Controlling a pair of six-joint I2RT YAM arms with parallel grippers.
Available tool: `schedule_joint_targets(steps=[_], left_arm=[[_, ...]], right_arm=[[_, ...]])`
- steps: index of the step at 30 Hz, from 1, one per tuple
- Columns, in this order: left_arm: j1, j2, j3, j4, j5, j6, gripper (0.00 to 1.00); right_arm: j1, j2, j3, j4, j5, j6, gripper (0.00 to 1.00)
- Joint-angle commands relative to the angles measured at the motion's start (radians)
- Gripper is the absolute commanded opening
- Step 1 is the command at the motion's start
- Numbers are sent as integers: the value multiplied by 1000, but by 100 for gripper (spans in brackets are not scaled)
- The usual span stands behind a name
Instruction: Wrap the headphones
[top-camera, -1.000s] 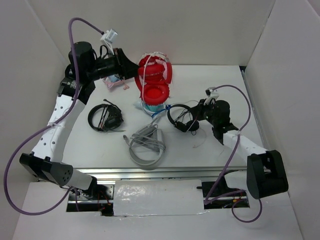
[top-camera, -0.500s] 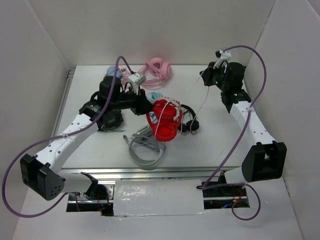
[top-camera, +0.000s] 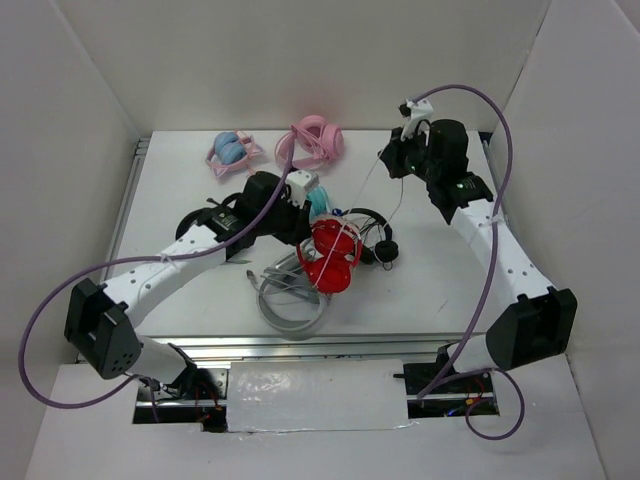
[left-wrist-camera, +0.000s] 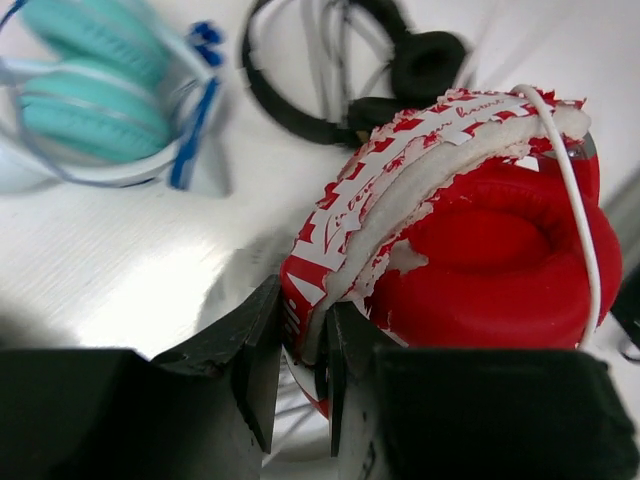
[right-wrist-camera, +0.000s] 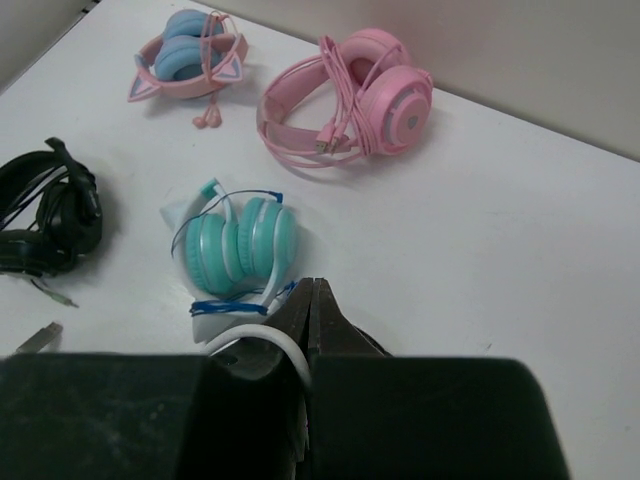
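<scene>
White walls are boxing in a white table (top-camera: 440, 290) where several headsets are lying. Near its middle, the left gripper (left-wrist-camera: 300, 350) is clenching the flaking band of the red headphones (left-wrist-camera: 490, 250), one finger on each side of it. The cups are sitting folded together, and the white cable (left-wrist-camera: 572, 190) is crossing over them. From above, the red headphones (top-camera: 333, 258) are sitting over the edge of a grey headset (top-camera: 290, 300). Whether they are resting on it or hanging above it cannot be told.

The right gripper (top-camera: 392, 160) is hovering high over the far right of the table. Its jaws are pressing tight together on the cable (right-wrist-camera: 262, 338), which is running as a thin line down towards the red cups.

Just behind the red headphones, a teal headset (right-wrist-camera: 240, 245) and a black headset (top-camera: 375, 235) are lying. A pink headset (top-camera: 318, 140) and a pink-and-blue headset (top-camera: 232, 152) are sitting along the back edge. Another black headset (right-wrist-camera: 50, 215) is lying under the left arm.
</scene>
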Motion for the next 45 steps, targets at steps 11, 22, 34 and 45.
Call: schedule_joint_targets(steps=[11, 22, 34, 45], left_arm=[[37, 216, 333, -137, -413, -185, 0], [72, 278, 554, -179, -449, -297, 0], [192, 308, 792, -217, -389, -432, 0], [188, 250, 796, -178, -400, -538, 0]], right_arm=[[274, -113, 187, -231, 171, -5, 0], [474, -162, 180, -297, 383, 25, 0], [549, -256, -35, -178, 327, 109, 0], [577, -193, -130, 63, 247, 46, 18]])
